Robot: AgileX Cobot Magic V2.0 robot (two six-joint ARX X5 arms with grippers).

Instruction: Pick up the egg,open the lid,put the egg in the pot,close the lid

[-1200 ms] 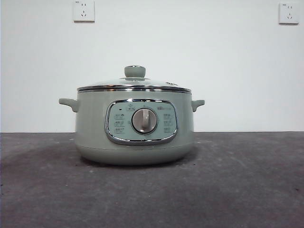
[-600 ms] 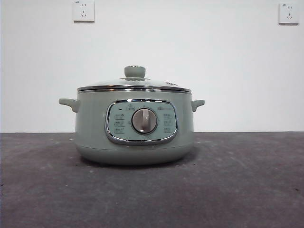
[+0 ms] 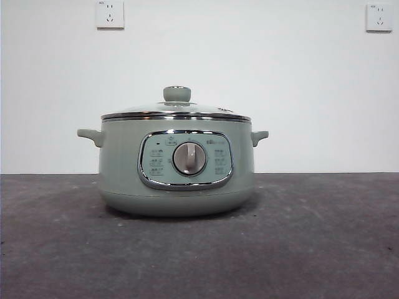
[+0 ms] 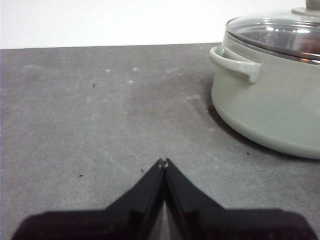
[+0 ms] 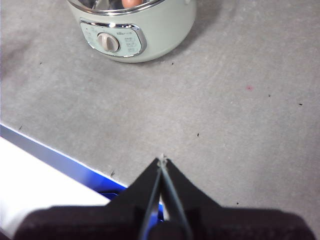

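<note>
While the lid [image 3: 176, 109] sits shut on the pot [image 3: 176, 165], the egg [image 5: 131, 3] shows reddish through the glass — apparently already inside. Both the left gripper [image 4: 163, 163] and right gripper [image 5: 161, 160] hang pinched closed and empty, well clear — seemingly finished.

Lab-like test bench: bare grey table [image 3: 324, 249], white wall [image 3: 280, 75], sockets [image 3: 110, 14].

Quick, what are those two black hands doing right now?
Left hand: closed, holding nothing, beside the pot.
Right hand: closed, holding nothing.
</note>
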